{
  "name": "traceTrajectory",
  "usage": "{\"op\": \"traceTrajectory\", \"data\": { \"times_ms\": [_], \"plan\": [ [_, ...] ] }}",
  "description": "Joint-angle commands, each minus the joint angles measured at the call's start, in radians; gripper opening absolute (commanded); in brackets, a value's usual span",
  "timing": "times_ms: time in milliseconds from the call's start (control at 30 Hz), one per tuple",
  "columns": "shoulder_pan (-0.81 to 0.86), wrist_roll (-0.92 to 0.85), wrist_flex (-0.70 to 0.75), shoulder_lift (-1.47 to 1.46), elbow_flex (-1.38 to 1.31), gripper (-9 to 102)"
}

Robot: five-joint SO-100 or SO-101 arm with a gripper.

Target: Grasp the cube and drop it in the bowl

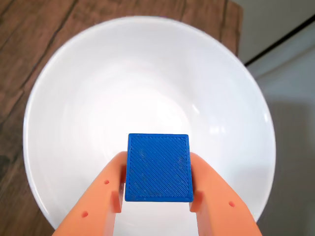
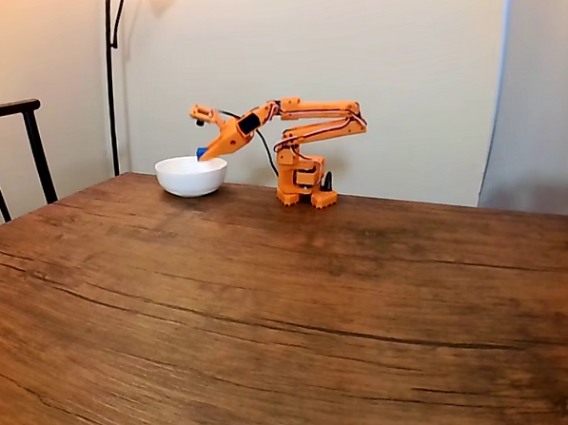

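Cube being squeezed tight between orange fingers, hanging over the bowl, near the middle of its opening. Little risk of a bounce out onto the worktop if dropped from this low.

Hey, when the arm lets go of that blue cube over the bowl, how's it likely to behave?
The cube looks rigid: its faces stay flat between the fingers. With flat sides it probably won't roll, though it may slide down the glossy curve of the bowl toward the middle. It seems small and light, likely landing harmlessly.
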Motion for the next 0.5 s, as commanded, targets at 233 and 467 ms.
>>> {"op": "traceTrajectory", "data": {
  "times_ms": [233,467],
  "plan": [
    [0.0,-0.005,-0.026,0.009,-0.035,9],
    [-0.017,-0.009,-0.023,0.009,-0.038,17]
  ]
}}
